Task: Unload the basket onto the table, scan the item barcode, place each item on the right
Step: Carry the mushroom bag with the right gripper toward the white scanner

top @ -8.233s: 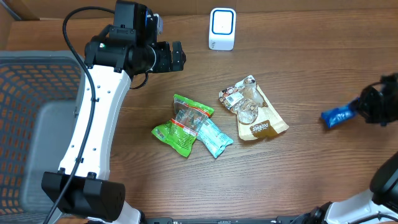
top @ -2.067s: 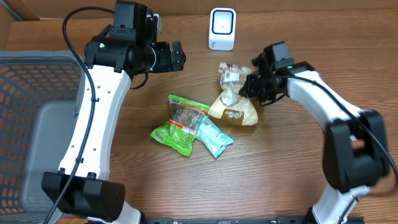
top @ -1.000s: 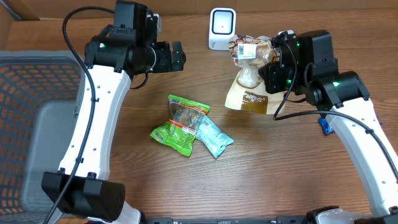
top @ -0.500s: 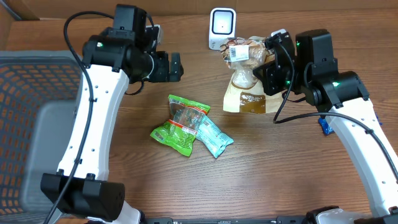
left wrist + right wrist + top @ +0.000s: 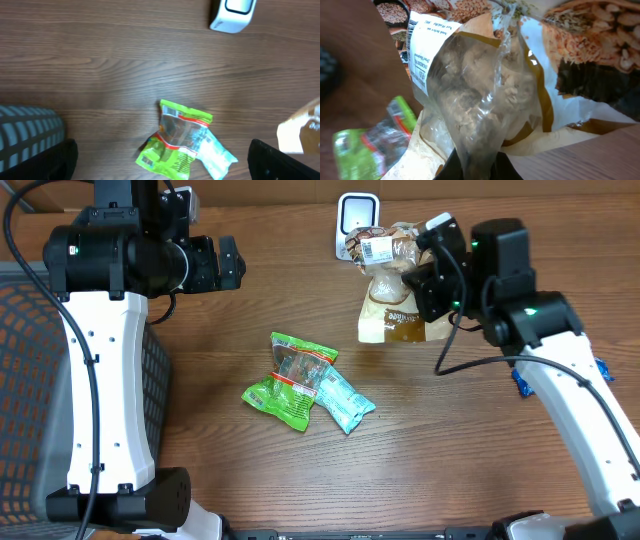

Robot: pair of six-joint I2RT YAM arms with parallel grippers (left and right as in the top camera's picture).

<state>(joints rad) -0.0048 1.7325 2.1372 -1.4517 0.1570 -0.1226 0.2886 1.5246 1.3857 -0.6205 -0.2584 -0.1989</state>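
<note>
A tan and clear granola bag [image 5: 395, 290] hangs off the table, pinched by my right gripper [image 5: 425, 275], which is shut on its clear plastic [image 5: 480, 90]. The bag's white barcode label [image 5: 372, 247] sits at the top left, right beside the white scanner [image 5: 352, 215]. In the right wrist view the label [image 5: 422, 45] faces up-left and my right gripper [image 5: 477, 167] squeezes the film at the bottom edge. My left gripper [image 5: 235, 262] is open and empty, high over the table's left; its fingers [image 5: 65, 160] frame the bottom corners of its wrist view.
A green snack bag [image 5: 295, 375] overlaps a teal packet [image 5: 345, 402] in the middle of the wooden table. A grey mesh basket [image 5: 20, 380] fills the left side. A blue packet [image 5: 522, 383] lies partly hidden under the right arm.
My right gripper has carried the granola bag left and up, bringing its label next to the scanner. The left arm has swung left towards the basket, still open.
</note>
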